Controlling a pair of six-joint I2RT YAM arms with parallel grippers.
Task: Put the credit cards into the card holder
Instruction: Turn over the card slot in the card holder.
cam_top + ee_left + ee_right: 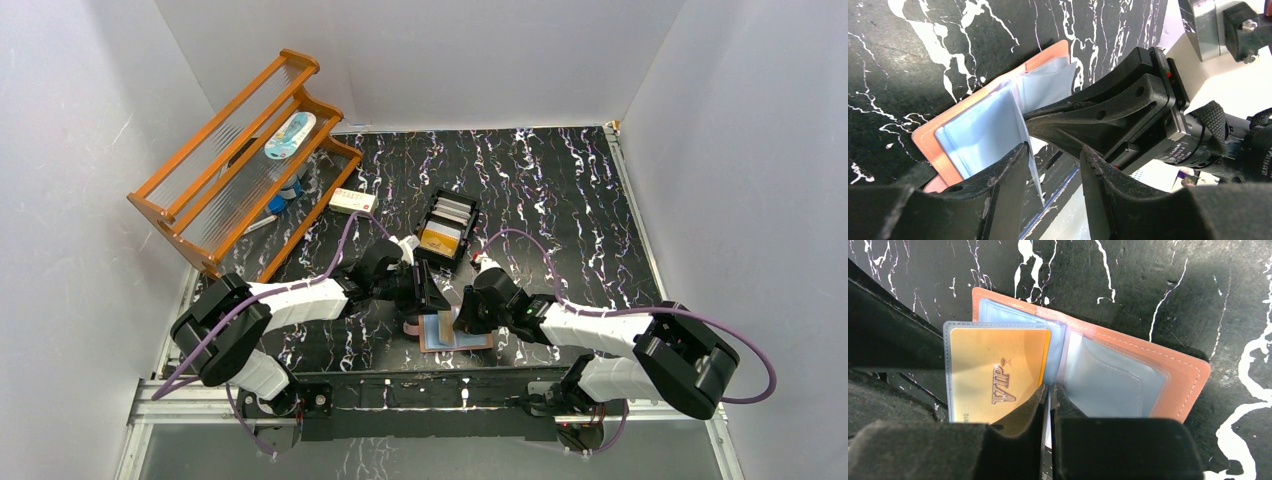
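**Card holder open, one gold card sleeved, both arms at the spine**

Counts: 1 card holder [460, 335]. 1 gold card [993, 365], marked "VIP", inside it. 1 black slotted tray [424, 225]. 1 white-and-red box [354, 201]. 1 orange wooden rack [298, 62]. 2 arms.

Position: the card holder lies opened flat on the black marbled surface [560, 200], near the front edge, between the two arm bases. Its salmon cover is down and its clear sleeves face up.

Left gripper [1054, 152]: jaws apart. A clear sleeve leaf stands on edge in the gap, close against one finger. I cannot tell whether it is gripped.

Right gripper [1049, 390]: jaws drawn to a narrow slit at the spine of the card holder, clamped on a thin pale leaf edge. One finger covers the lower right corner of the gold card.

Obstruction: seen from above, both wrists crowd over the far edge of the card holder and hide its fold. In the left wrist view, the right gripper crosses over the right half of the sleeves.

Containers: the gold card sits in the left-hand sleeve, as the right wrist camera sees it. The sleeve to its right looks empty. The tray, just beyond the grippers, holds one gold-orange card [440, 240] in front and pale grey cards [455, 211] behind, their number not resolvable.

Surroundings: the box is left of the tray. The rack leans at far left and carries a blue-and-white object [290, 135]
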